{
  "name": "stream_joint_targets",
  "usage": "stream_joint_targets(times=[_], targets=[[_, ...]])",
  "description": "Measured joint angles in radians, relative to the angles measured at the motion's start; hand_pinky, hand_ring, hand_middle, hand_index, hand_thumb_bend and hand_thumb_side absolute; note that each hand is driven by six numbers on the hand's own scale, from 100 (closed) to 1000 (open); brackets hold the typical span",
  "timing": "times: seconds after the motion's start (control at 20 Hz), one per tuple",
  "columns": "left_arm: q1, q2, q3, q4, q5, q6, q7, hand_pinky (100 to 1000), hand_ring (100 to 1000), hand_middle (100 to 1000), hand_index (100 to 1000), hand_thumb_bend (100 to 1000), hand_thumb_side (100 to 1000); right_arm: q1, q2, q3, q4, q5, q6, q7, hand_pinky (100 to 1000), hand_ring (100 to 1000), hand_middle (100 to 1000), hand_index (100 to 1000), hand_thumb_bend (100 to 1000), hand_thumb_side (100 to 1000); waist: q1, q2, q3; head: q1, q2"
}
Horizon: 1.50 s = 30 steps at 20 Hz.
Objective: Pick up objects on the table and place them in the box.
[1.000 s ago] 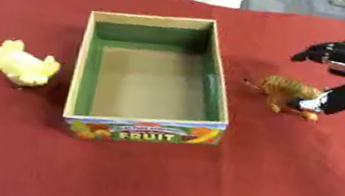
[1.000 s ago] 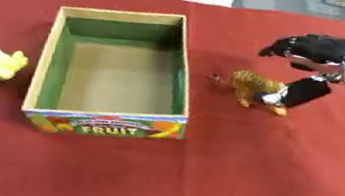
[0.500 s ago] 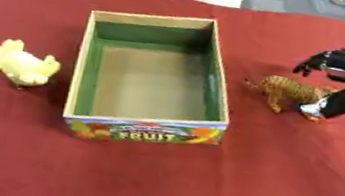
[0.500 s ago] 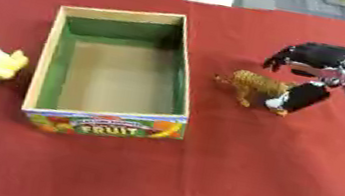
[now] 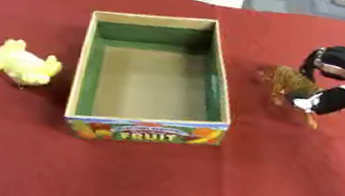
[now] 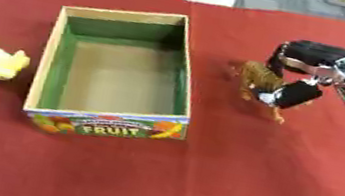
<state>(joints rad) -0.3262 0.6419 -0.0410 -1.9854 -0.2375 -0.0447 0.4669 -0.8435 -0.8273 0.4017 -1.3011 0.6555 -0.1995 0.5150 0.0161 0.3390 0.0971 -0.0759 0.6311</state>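
A red-covered bench (image 5: 152, 183) carries an open cardboard box (image 5: 146, 127) whose near wall shows fruit pictures and the word FRUIT; its inside is green on the walls, plain brown on the floor, and holds nothing. To the box's left, apart from it, a yellow plush toy (image 5: 22, 64) lies on the cloth, its shape too soft to name beyond a fluffy chick-like lump. To the box's right, near its right wall but not touching it, stands a small orange striped tiger figure (image 6: 260, 78).

The right hand (image 6: 302, 77) comes in from the right edge, its silver wrist partly cut off by the frame. The black fingers (image 6: 310, 53) curve over the far side of the tiger and the thumb (image 6: 297, 95) lies across its near flank, so the hand is closing around the figure with a narrow gap. The thumb hides part of the tiger's front half, and I cannot tell whether the fingers actually touch it or whether its feet are on the cloth. One thin orange leg shows below the thumb.

The left hand shows in neither view. At the far edge, clothing of people is cut off by the top of the frame.
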Motion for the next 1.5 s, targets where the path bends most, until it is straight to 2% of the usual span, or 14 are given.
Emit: stream_joint_targets(times=[0.15, 0.4, 0.85, 1.05, 1.1, 1.15, 1.2, 1.5], targets=[[0.0, 0.0, 0.0, 0.0, 0.0, 0.0, 0.0, 530, 779, 783, 759, 100, 880, 0.004, 0.005, 0.0, 0.0, -0.029, 0.009, -0.003, 715, 672, 395, 440, 100, 273, 0.0, 0.0, 0.0, 0.001, 0.0], [0.0, 0.0, 0.0, 0.0, 0.0, 0.0, 0.0, 529, 779, 783, 760, 100, 879, 0.008, 0.006, -0.002, -0.015, -0.079, 0.033, -0.005, 701, 656, 376, 417, 100, 164, 0.0, 0.0, 0.0, 0.003, 0.0], [0.001, 0.0, 0.0, 0.0, 0.0, 0.0, 0.0, 529, 779, 782, 761, 100, 875, -0.004, 0.006, -0.022, -0.061, -0.127, 0.076, -0.04, 685, 630, 330, 372, 100, 272, 0.0, 0.0, -0.002, 0.003, -0.007], [0.001, 0.0, 0.0, 0.0, 0.001, 0.0, 0.0, 528, 779, 781, 760, 100, 874, -0.017, 0.006, -0.032, -0.087, -0.144, 0.098, -0.06, 679, 618, 288, 313, 100, 305, 0.0, -0.001, -0.003, 0.003, -0.008], [0.002, 0.0, 0.0, 0.0, 0.001, 0.0, 0.0, 528, 779, 781, 760, 100, 874, -0.021, 0.006, -0.033, -0.093, -0.148, 0.103, -0.063, 680, 618, 284, 308, 100, 362, 0.0, -0.001, -0.003, 0.003, -0.008], [0.002, 0.0, 0.0, 0.0, 0.002, 0.0, 0.0, 528, 779, 781, 760, 100, 874, -0.025, 0.006, -0.035, -0.099, -0.151, 0.107, -0.065, 680, 618, 284, 308, 100, 306, 0.0, -0.002, -0.003, 0.003, -0.008], [0.002, 0.0, 0.0, 0.0, 0.002, 0.0, 0.0, 527, 779, 781, 761, 100, 873, -0.03, 0.006, -0.037, -0.105, -0.155, 0.111, -0.066, 680, 619, 282, 308, 100, 298, 0.0, -0.003, -0.003, 0.003, -0.008], [0.002, 0.0, 0.0, 0.0, 0.004, -0.002, -0.002, 526, 779, 780, 761, 100, 871, -0.092, 0.016, -0.039, -0.151, -0.166, 0.12, -0.067, 681, 619, 281, 285, 100, 301, -0.003, -0.013, -0.005, 0.003, -0.008]])
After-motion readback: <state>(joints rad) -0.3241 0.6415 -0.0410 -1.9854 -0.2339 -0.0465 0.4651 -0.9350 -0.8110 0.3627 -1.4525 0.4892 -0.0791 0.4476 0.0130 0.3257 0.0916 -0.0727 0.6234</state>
